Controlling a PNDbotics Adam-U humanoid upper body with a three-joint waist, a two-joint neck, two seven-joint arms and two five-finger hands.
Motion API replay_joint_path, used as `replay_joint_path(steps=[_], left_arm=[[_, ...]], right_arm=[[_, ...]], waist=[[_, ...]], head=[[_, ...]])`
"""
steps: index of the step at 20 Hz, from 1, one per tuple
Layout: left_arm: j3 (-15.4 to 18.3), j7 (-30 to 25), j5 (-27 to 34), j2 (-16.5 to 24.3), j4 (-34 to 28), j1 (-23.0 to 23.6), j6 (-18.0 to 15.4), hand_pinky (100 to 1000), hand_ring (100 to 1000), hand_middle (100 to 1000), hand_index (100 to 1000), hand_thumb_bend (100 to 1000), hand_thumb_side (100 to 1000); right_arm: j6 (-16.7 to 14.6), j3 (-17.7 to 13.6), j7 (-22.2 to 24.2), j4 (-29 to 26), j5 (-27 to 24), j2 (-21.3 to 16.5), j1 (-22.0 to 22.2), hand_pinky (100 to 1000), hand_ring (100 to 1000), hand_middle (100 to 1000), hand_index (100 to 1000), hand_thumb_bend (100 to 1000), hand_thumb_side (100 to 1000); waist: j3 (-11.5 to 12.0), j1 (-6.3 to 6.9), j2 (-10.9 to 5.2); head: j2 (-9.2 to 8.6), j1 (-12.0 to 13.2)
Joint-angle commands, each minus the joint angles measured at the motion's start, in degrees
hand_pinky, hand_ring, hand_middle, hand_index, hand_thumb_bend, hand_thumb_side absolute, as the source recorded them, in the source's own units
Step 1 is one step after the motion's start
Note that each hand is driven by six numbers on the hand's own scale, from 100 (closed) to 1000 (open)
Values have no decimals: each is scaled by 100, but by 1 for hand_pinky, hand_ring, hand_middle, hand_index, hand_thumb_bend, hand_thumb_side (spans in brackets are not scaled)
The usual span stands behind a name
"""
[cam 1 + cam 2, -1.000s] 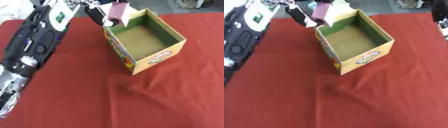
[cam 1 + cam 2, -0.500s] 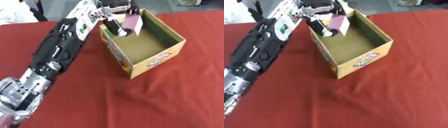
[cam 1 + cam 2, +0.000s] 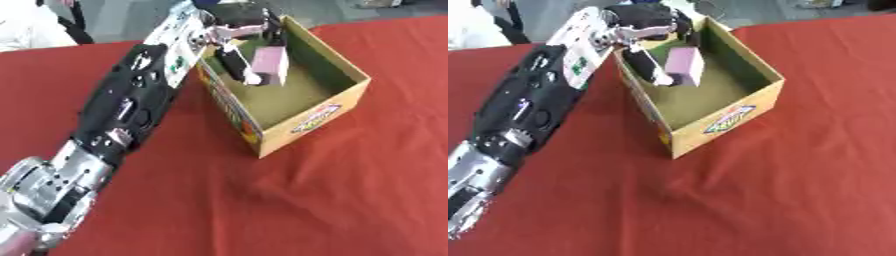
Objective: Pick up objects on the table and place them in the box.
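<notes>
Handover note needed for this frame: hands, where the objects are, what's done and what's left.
Left robot hand: reaching over the cardboard box from its far-left corner, fingers curled round a pink block held inside the opening, above the floor.
Right robot hand: not in view.
Done: pink block picked up and carried into the box.
Left: release the block and withdraw the arm. No other loose objects show on the red tablecloth in these views; check beyond the frame before finishing.
</notes>
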Motion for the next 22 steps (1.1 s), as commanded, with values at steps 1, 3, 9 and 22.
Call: replay_joint_path(steps=[1,3,9,22], left_arm=[[12,-12,-153,50,-24,-64,-57,811,810,803,883,615,454],[20,12,-202,56,-31,-53,-85,844,843,833,913,777,524],[143,274,-82,113,-163,-60,-80,829,824,806,887,706,563],[221,613,1042,455,-791,13,194,772,748,738,831,567,575]], right_arm=[[9,-56,-18,-87,-16,-59,-50,846,761,736,812,100,985],[13,-55,-17,-87,-14,-62,-40,846,761,736,812,100,985],[38,-56,-19,-87,-11,-74,19,846,760,736,812,100,986],[90,-122,-62,-87,24,-163,218,844,762,737,813,100,977]], waist=[[-1,-40,-112],[15,-43,-119],[65,-71,-160],[327,-156,-469]], head=[[-44,-47],[-33,-46],[45,-101],[325,-223]])
